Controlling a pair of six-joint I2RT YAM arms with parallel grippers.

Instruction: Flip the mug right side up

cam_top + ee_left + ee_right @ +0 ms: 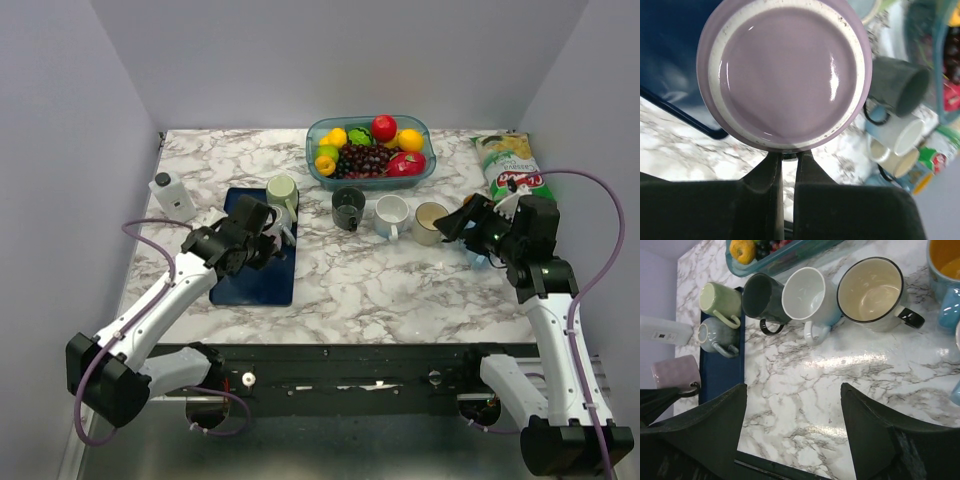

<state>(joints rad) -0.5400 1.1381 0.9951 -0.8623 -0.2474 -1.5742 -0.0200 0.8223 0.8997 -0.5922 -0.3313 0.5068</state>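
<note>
While the right gripper (pixel 792 390) hangs spread above the marble table (pixel 840 375), the left gripper (pixel 788 159) pinches the lilac mug (pixel 785 75) by its handle.

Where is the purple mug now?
The purple mug is on the left of the table, by the blue tray, held in the left claw, beside the pale grey mug.

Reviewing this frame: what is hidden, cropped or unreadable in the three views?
- Left wrist view: the lilac mug hides its own handle under its base, so what the left gripper pinches is unseen.
- Top view: the left gripper covers most of that mug.
- Right wrist view: the blue mug is cut off by the right edge.
- Top view: the white bottle has a label too small to read.
</note>
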